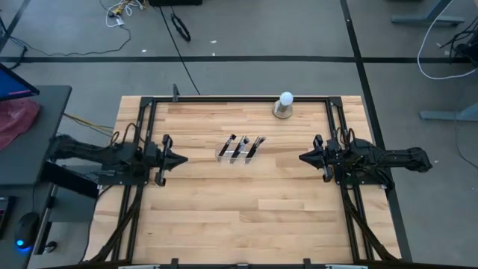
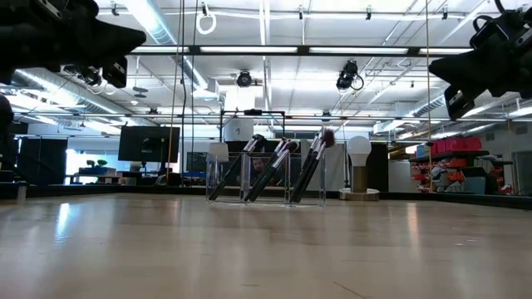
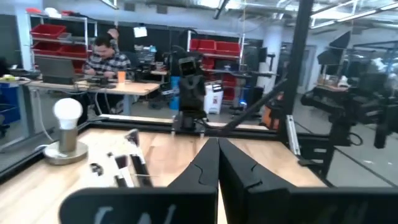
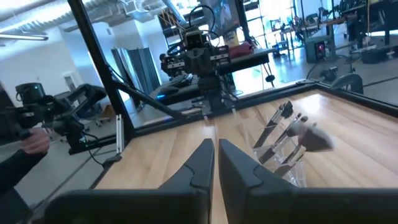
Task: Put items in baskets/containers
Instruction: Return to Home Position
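A small clear holder [image 1: 238,150] stands on the middle of the table. Several dark makeup brushes [image 1: 239,144] stand in its compartments, leaning with their bristle ends up [image 2: 283,149]. The left wrist view shows the brushes [image 3: 129,163], and so does the right wrist view [image 4: 291,138]. My left gripper [image 1: 184,158] hovers shut at the table's left side, well clear of the holder. My right gripper [image 1: 301,157] hovers shut at the right side, facing the holder. Both are raised above the table, and neither holds anything.
A white ball on a grey base [image 1: 284,105] stands near the table's far edge, right of the holder. A black frame [image 1: 224,99] runs along the far edge and both sides. Bare wood [image 1: 239,209] lies between the holder and the near edge. A person sits at a desk [image 3: 102,59] beyond the table.
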Controlling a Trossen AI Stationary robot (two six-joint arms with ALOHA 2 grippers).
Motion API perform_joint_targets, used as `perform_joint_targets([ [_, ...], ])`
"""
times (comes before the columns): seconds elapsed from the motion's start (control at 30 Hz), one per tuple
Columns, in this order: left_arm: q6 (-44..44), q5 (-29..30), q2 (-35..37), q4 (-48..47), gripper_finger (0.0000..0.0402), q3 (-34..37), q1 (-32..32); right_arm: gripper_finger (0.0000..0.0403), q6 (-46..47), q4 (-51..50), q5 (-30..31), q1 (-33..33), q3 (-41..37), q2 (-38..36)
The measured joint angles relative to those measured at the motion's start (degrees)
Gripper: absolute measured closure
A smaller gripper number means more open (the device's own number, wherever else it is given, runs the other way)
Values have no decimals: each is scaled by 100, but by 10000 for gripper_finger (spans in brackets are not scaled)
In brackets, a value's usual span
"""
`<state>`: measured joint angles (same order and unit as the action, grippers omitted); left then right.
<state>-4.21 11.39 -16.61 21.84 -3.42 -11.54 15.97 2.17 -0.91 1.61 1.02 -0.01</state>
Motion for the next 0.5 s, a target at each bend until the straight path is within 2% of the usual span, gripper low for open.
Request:
perform_joint_targets([
  [0.2,-206,-750,954,-819,400,0,603,376,0,0,0,0,0,0],
  [0.33,-245,-814,1648,-1525,400,0,650,376,0,-2,0,0,0,0],
  [0.5,-207,-806,1627,-1617,400,27,652,376,0,-7,0,0,0,0],
])
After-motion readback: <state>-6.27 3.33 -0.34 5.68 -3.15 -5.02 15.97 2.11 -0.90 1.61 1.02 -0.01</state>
